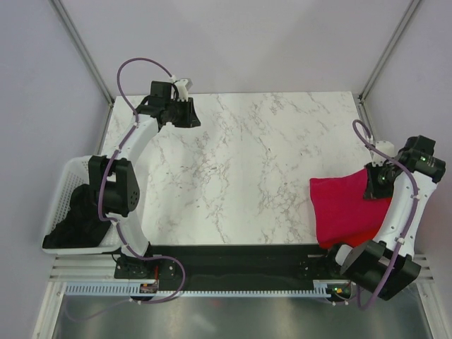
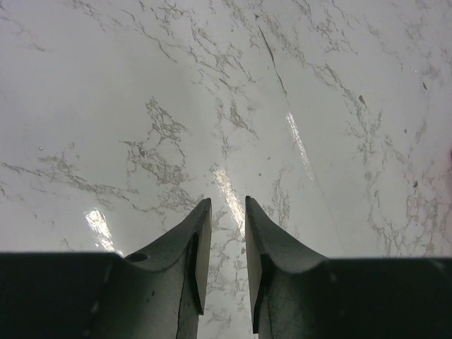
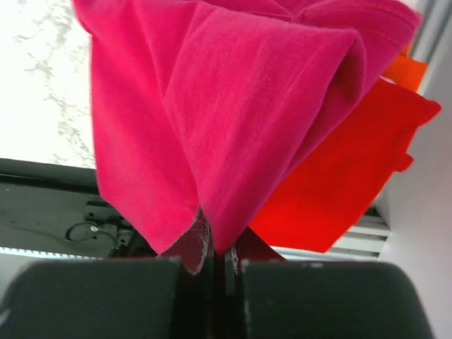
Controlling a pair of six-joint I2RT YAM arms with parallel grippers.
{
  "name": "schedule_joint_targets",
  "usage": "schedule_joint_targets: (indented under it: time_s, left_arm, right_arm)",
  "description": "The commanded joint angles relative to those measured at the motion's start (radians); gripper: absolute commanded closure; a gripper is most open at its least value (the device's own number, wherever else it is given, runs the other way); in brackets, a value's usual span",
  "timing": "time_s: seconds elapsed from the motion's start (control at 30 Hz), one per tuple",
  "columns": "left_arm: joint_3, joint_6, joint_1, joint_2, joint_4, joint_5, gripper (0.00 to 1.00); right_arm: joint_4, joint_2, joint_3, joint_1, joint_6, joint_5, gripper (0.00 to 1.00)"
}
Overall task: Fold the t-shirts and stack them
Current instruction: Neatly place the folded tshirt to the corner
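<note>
**Folding well along: 1 shirt gripped, going onto the stack**

Your crimson-pink t-shirt lies folded at the right edge of the tabletop, toward the near right corner. Your right hand is clamped on a fold of it, and the cloth fans out in loose pleats from the closed fingers. Past it, the right wrist view shows a bright red t-shirt and a sliver of an orange t-shirt. You cannot tell from here how neatly either is folded.

Your left hand hovers over bare marble near the far left corner, jaws narrowly apart and holding nothing.

A folded shirt shows on a pile at the near right corner, so by my reckoning much of the work is done: the top shirt is still to be settled.

The tabletop is glossy white marble with grey veins, and it throws bright glare streaks in the left wrist view. A white slatted basket sits off the left edge with dark cloth inside. Plain pale walls close in on 3 sides, with metal posts at the far corners.
</note>
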Motion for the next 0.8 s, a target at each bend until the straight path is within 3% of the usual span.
schedule_joint_targets:
  time_s: [0.0, 0.23, 0.77]
  left_arm:
    - [0.034, -0.035, -0.003, -0.013, 0.038, 0.044, 0.67]
    - [0.039, -0.03, -0.004, -0.017, 0.038, 0.042, 0.67]
    - [-0.001, -0.015, -0.006, -0.04, 0.04, 0.033, 0.67]
  right_arm:
    - [-0.084, 0.031, 0.024, -0.083, -0.11, 0.003, 1.0]
    - [0.024, 0.09, -0.063, -0.206, -0.153, 0.053, 1.0]
    - [0.308, 0.216, -0.113, -0.256, -0.098, 0.156, 1.0]
